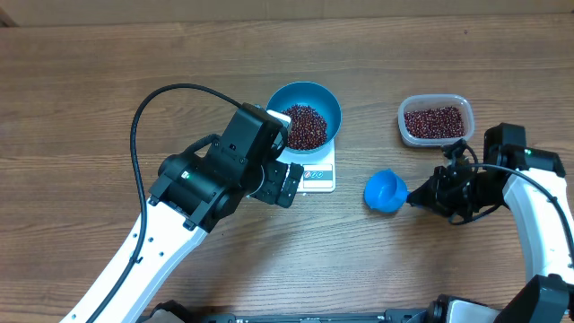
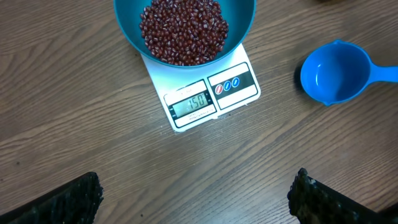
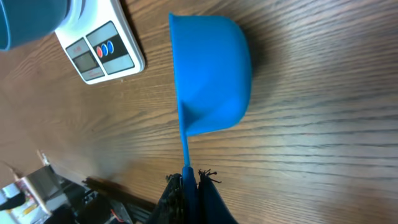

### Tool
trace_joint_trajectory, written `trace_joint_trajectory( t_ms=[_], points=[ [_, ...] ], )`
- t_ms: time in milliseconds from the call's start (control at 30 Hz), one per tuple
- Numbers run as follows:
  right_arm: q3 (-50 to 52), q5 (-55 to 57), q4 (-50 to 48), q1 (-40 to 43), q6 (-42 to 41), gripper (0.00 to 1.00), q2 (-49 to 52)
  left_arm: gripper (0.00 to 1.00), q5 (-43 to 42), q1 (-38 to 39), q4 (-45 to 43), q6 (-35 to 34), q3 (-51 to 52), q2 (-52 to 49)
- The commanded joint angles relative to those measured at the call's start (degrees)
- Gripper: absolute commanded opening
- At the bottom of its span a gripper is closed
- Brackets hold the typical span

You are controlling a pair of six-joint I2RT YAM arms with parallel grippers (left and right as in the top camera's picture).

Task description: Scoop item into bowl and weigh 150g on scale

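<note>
Parts of several things are out of sight: the bowl (image 1: 327,99) covers the rear of the scale (image 1: 318,178) it stands on, and from overhead the left arm (image 1: 202,179) blocks the bowl's left rim and the scale's left corner. The left wrist view cuts off the bowl's far rim and the handle of the scoop (image 2: 333,73), and shows only two black fingertips (image 2: 71,199) of the left tool (image 2: 194,200) in its bottom corners. The right wrist view catches the bowl as a blurred sliver in one corner, and the handle's end vanishes between the dark fingers of the right tool (image 3: 186,190). The scale's grey display (image 2: 191,104) carries dark digits that read 150. Counted: one bowl, one scale with three small buttons (image 2: 227,86), one scoop, one clear tub (image 1: 435,119), and two lots of beans (image 1: 306,126) beyond counting, a heap in the bowl and a layer in the tub. Bowl and scale sit toward the far edge of the table (image 1: 81,108), about midway along it; the tub lies nearer the far right corner, the scoop between scale and right edge. The left arm reaches in from the front edge, its tool hovering before the scale with fingers spread wide, gripping nothing. The right arm (image 1: 538,206) bends in from the right edge, its tool clamped on the scoop's handle; whether the cup touches the table I cannot tell.
</note>
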State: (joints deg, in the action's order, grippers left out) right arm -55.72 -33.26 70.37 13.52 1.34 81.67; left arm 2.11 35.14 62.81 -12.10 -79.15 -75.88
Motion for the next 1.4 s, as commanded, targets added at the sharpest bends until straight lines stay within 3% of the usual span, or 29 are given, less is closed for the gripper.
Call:
trace_joint_trajectory(
  t_ms=[0, 67, 100, 133, 200, 267, 467, 733, 933, 1100, 1233, 1367],
  points=[
    [1.0, 0.2, -0.3, 0.3, 0.3, 0.31, -1.0, 1.00, -0.2, -0.3, 0.0, -0.6, -0.2, 0.2],
    [1.0, 0.6, -0.6, 0.3, 0.0, 0.38, -1.0, 1.00, -0.2, -0.3, 0.0, -0.6, -0.2, 0.2],
    [1.0, 1.7, -0.9, 0.4, -1.4, 0.49, -1.0, 0.99, -0.2, -0.3, 0.0, -0.6, -0.2, 0.2],
    [1.0, 3.3, -1.1, 0.4, -3.3, 0.53, -1.0, 1.00, -0.2, -0.3, 0.0, -0.6, -0.2, 0.2],
    [0.9, 9.1, -1.9, 0.4, -8.2, 0.54, -1.0, 1.00, -0.2, -0.3, 0.0, -0.6, -0.2, 0.2],
    [0.8, 11.4, -2.6, 0.4, -10.6, 0.61, -1.0, 1.00, -0.2, -0.3, 0.0, -0.6, -0.2, 0.2],
    [-1.0, 11.4, -2.6, 0.4, -10.8, 0.79, -1.0, 1.00, -0.2, -0.3, 0.0, -0.6, -0.2, 0.2],
    [-11.4, 21.0, 2.8, 0.4, -11.0, 0.82, -2.6, 1.00, -0.2, -0.3, 0.0, -0.6, -0.2, 0.2],
    [-19.8, 22.2, 6.3, -1.6, -9.9, 0.82, -7.4, 1.00, -0.2, -0.3, 0.0, -0.6, -0.2, 0.2],
    [-20.3, 14.2, 6.8, -10.9, 1.3, 0.82, -13.6, 0.99, -0.2, -0.3, 0.0, -0.6, -0.2, 0.2],
    [-18.3, 12.8, 8.8, -24.0, 13.8, 0.82, -15.8, 1.00, -0.2, -0.3, 0.0, -0.6, -0.2, 0.2],
    [-16.9, 14.8, 7.9, -29.6, 13.8, 0.85, -14.8, 1.00, -0.2, -0.3, 0.0, -0.6, -0.2, 0.2]
  ],
)
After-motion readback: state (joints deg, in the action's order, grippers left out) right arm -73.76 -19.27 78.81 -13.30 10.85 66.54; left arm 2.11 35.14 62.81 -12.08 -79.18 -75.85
